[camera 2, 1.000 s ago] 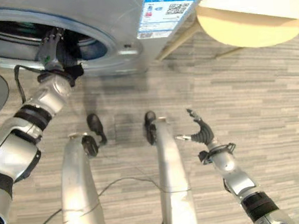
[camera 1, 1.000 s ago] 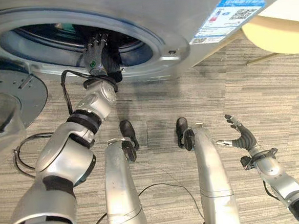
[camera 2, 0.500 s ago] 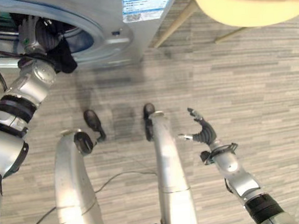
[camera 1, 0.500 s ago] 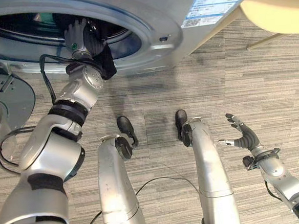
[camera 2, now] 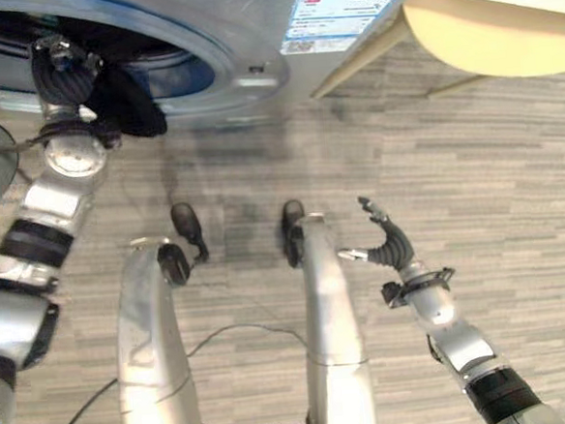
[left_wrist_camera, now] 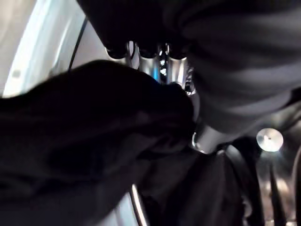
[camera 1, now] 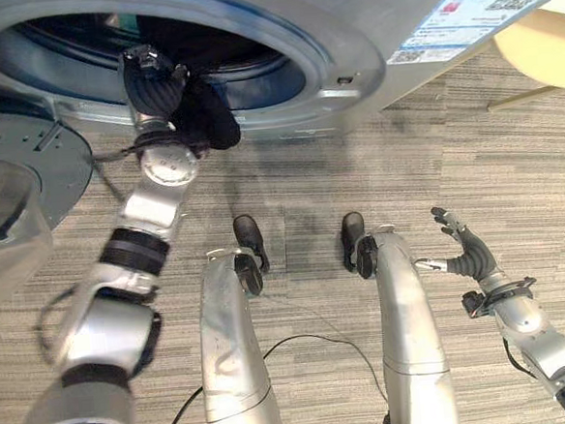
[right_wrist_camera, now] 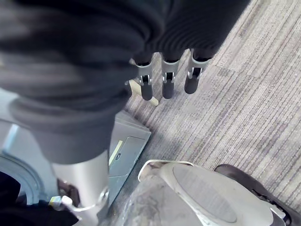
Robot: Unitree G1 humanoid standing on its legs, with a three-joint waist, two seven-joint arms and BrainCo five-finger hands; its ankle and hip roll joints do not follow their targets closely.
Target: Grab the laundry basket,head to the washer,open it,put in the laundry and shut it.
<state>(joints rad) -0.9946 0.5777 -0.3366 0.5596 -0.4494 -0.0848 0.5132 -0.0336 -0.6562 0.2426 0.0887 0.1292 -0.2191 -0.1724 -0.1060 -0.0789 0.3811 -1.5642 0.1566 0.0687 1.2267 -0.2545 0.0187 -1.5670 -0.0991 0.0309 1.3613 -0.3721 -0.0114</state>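
So the left hand (camera 1: pixel 152 85) is holding a bunch of dark laundry (camera 1: pixel 203 120) right at the near rim of the washer (camera 1: pixel 348 33) opening, fingers curled round the cloth (the left wrist view is showing them wrapped in the black fabric). The key thing here: the drum (camera 1: pixel 203 53) is lying farther away, just past the fingers, and the cloth is hanging off the right side of the hand, drooping down over the rim rather than sitting inside. So I'd guess the next bit is pushing farther in before letting go, otherwise that dangling end is going to flop out onto the floor (camera 1: pixel 454 161). The open door (camera 1: pixel 29 191) is sitting off to the left, out of the way. The right hand (camera 1: pixel 465 253) is hovering well apart on the near right over the floor, fingers loosely spread and holding nothing, so the left one is clearly the nearer hand for this job.
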